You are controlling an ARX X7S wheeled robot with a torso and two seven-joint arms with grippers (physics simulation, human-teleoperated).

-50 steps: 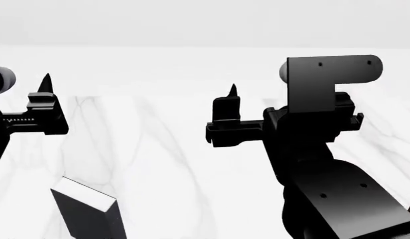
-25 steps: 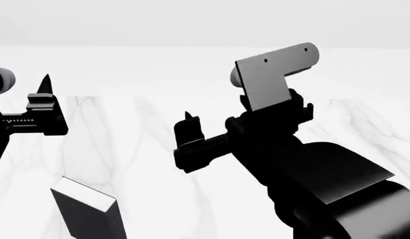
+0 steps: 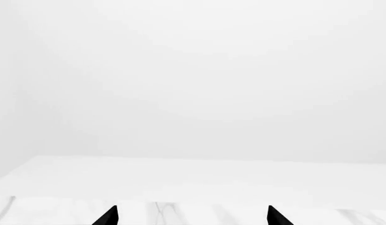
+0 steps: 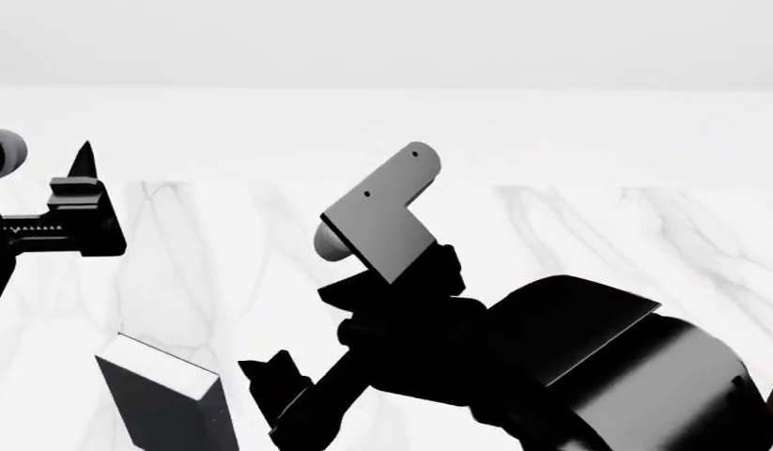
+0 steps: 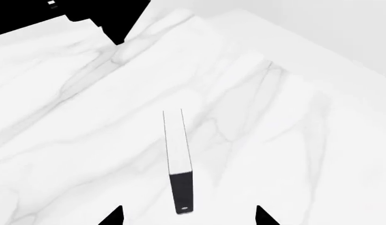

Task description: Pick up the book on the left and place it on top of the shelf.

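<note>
The book [image 4: 164,399] stands upright on the white marble table [image 4: 261,254] at the lower left of the head view, with a black cover and white page edges. In the right wrist view the book [image 5: 176,145] shows edge-on, with a pale mark low on its black spine. My right gripper [image 5: 187,218] is open, its jaws wide apart and pointing down over the book without touching it; it also shows in the head view [image 4: 281,404] just right of the book. My left gripper [image 3: 191,218] is open and empty, held high at the far left of the head view [image 4: 83,169]. The shelf just shows at the right edge of the head view.
My right arm [image 4: 574,366] fills the lower right of the head view and hides the table behind it. A white wall [image 4: 386,38] rises beyond the table's far edge. My left arm [image 5: 99,14] shows as a dark shape in the right wrist view.
My right arm has swung down and to the left, and its gripper now tips downward next to the book. The left arm and the book have not moved.
</note>
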